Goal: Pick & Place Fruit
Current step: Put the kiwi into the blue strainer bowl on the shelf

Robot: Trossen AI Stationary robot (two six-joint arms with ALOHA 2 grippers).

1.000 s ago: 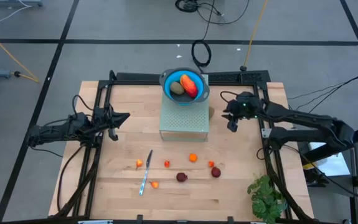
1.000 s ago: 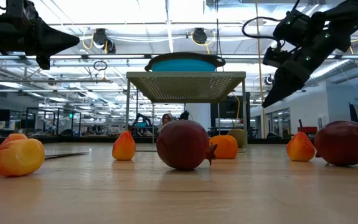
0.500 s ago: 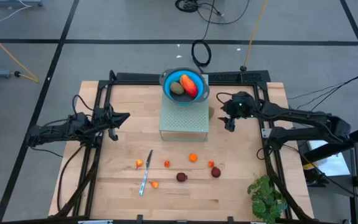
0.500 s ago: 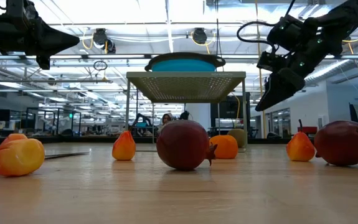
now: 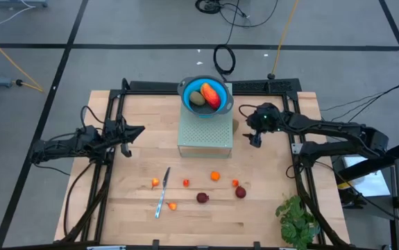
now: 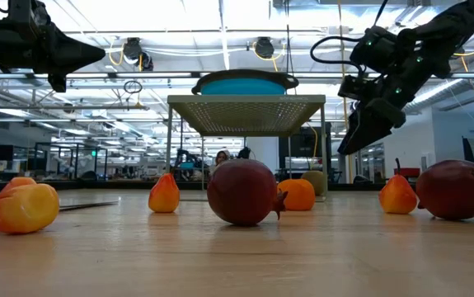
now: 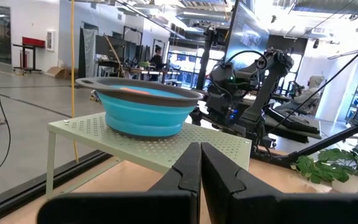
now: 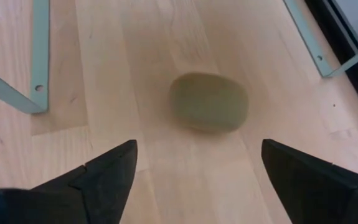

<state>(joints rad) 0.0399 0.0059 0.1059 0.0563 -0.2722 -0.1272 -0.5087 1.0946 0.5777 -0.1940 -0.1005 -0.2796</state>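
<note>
A blue bowl stands on a green perforated stand. It holds an olive-brown oval and a red-orange oblong. A second olive-brown oval lies on the table by the stand's right legs. My right gripper hangs open just above it, slanting down, touching nothing. Small orange and red pieces and two maroon balls lie near the front. At the table's left my left gripper waits, shut and empty.
A slim silver knife lies among the front fruit. A green leafy plant stands at the front right corner. The stand's legs flank the oval. Bare wood lies between the stand and the row of fruit.
My right gripper has sunk a little and drifted toward the stand. Its wrist has rolled slightly, and its fingers have spread wider. My left arm has kept still.
</note>
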